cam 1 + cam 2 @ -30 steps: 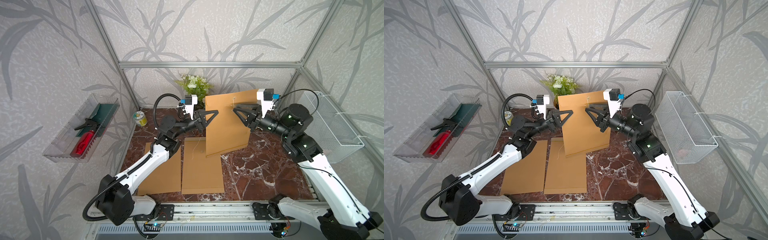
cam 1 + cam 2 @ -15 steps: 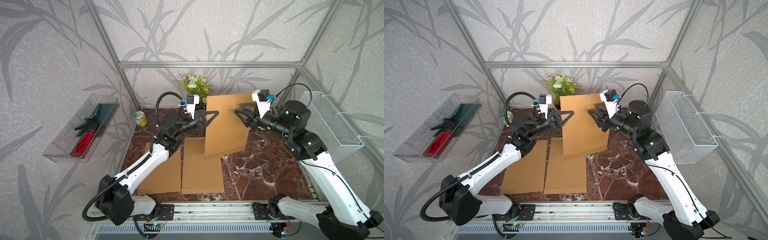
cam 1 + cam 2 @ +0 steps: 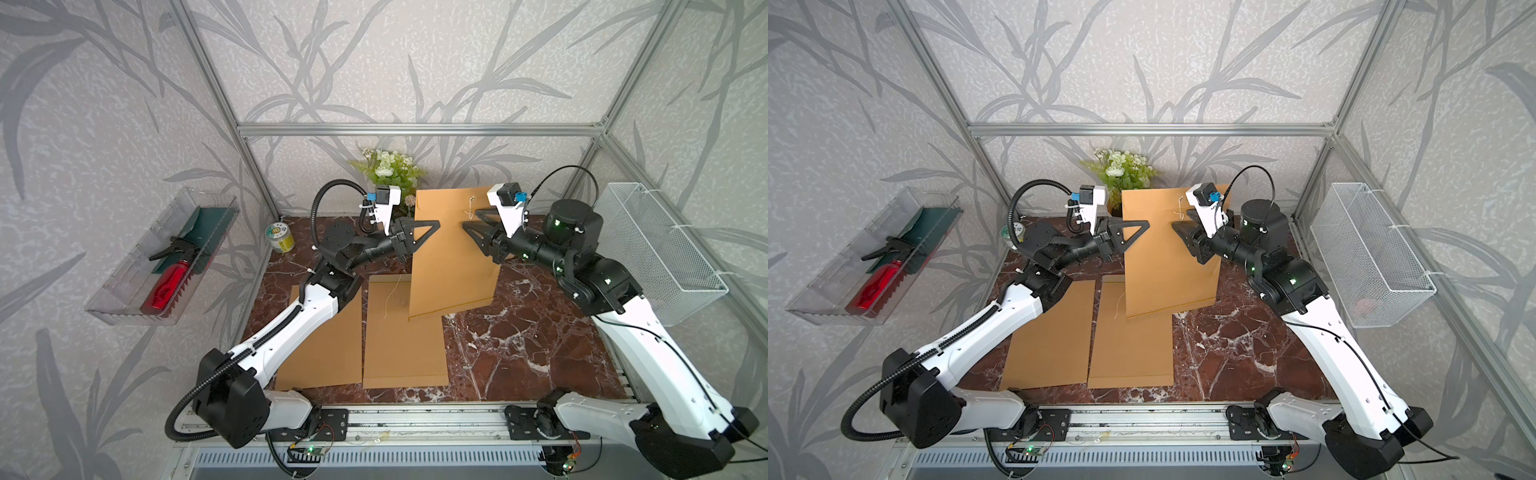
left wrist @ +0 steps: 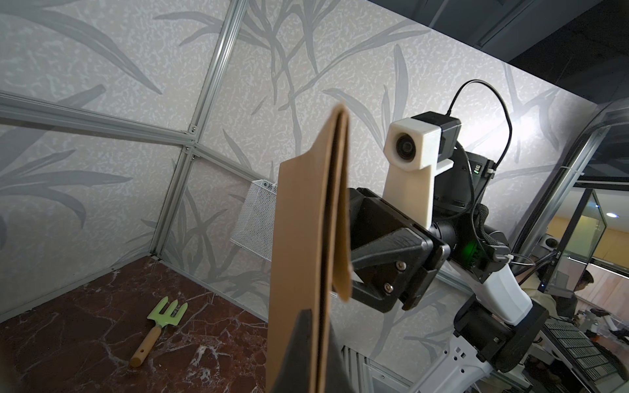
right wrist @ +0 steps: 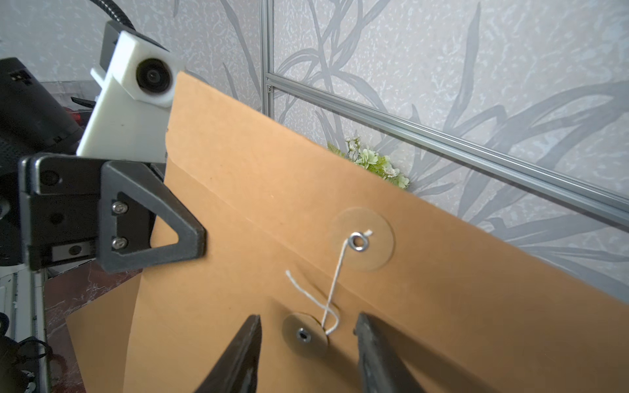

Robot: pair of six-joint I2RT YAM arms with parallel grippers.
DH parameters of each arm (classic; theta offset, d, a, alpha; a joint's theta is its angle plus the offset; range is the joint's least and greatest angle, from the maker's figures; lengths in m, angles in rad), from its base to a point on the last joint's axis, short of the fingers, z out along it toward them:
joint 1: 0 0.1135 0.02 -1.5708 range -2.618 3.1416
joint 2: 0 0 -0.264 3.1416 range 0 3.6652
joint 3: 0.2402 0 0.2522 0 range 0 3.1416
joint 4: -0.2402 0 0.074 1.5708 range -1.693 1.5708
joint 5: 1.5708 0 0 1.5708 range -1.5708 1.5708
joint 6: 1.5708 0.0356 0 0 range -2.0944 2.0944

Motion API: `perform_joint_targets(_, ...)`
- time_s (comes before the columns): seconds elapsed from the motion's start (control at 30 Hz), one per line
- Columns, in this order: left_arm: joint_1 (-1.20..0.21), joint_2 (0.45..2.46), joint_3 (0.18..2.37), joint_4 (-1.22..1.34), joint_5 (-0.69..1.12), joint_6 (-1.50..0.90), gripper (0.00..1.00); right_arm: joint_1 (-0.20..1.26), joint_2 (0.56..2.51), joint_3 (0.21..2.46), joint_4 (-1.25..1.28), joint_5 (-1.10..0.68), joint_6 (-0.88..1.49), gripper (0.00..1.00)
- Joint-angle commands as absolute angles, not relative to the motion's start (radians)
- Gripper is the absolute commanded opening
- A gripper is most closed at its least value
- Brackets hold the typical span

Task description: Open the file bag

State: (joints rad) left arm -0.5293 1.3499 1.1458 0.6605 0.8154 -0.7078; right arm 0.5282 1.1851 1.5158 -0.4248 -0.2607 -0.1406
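A brown file bag (image 3: 453,257) (image 3: 1167,257) stands upright above the marble table, flap folded down. My left gripper (image 3: 436,224) (image 3: 1146,224) is shut on its left edge; the left wrist view shows the bag (image 4: 306,238) edge-on between the fingers (image 4: 301,340). In the right wrist view a white string (image 5: 335,289) runs from the upper disc (image 5: 362,240) in a loose loop around the lower disc (image 5: 304,335). My right gripper (image 5: 308,323) (image 3: 467,222) is open, with one jaw on each side of the lower disc and nothing held.
Two more brown bags (image 3: 405,332) (image 3: 328,340) lie flat on the table. A green can (image 3: 279,237) and flowers (image 3: 388,166) stand at the back. A wire basket (image 3: 656,249) hangs right, a clear tray (image 3: 166,257) left. A green garden fork (image 4: 163,320) lies on the marble.
My right gripper has come in closer to the bag's string fastener and its jaws have spread wider. The left gripper keeps hold of the bag, nearly still.
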Motion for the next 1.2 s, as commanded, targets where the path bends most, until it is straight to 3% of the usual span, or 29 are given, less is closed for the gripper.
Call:
perform_joint_targets(0.0, -0.529, 1.354, 1.183, 0.713, 0.848, -0.73, 0.0, 0.545, 1.193, 1.552, -0.413, -0.214, -0.16, 0.47)
perform_joint_targets(0.3, -0.529, 1.351, 1.178, 0.722, 0.861, -0.735, 0.0, 0.564, 1.204, 1.563, -0.398, -0.169, -0.162, 0.41)
perform_joint_targets(0.7, -0.529, 1.346, 1.167, 0.722, 0.859, -0.728, 0.0, 0.567, 1.203, 1.56, -0.379, -0.169, -0.149, 0.24)
perform_joint_targets(1.17, -0.527, 1.346, 1.161, 0.724, 0.851, -0.723, 0.0, 0.566, 1.194, 1.563, -0.388, -0.184, -0.141, 0.15)
